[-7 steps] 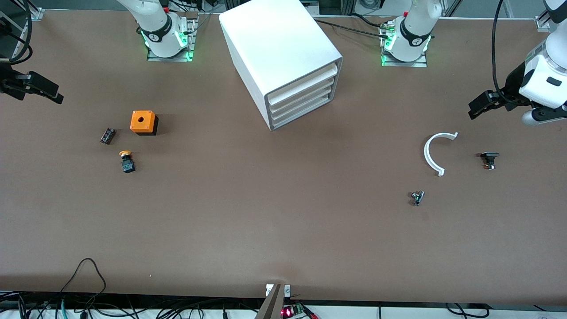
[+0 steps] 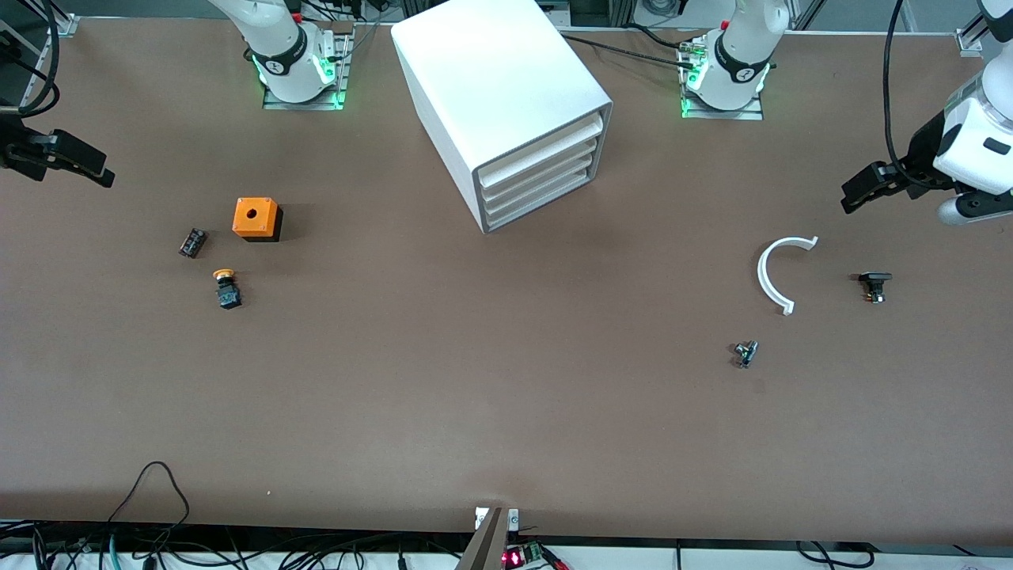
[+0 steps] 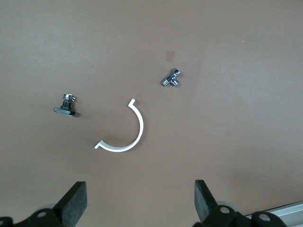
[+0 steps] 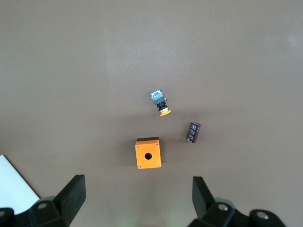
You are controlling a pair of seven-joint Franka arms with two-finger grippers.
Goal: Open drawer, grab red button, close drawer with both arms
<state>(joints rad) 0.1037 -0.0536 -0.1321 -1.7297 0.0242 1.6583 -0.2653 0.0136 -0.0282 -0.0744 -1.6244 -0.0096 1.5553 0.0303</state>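
The left gripper (image 2: 859, 192) is hanging over the left arm's end of the table, fingers (image 3: 75, 204) spread wide, holding nothing. The right gripper (image 2: 87, 165) is waiting over the other end, equally open. The cabinet (image 2: 506, 103) is sitting between the bases, its drawers (image 2: 540, 170) all shut, long fronts facing the front camera and angled toward the left arm's end. No red-capped button is showing.

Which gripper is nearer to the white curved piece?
Left. The left gripper hangs high up near the white curved piece; the right gripper is at the right arm's end.
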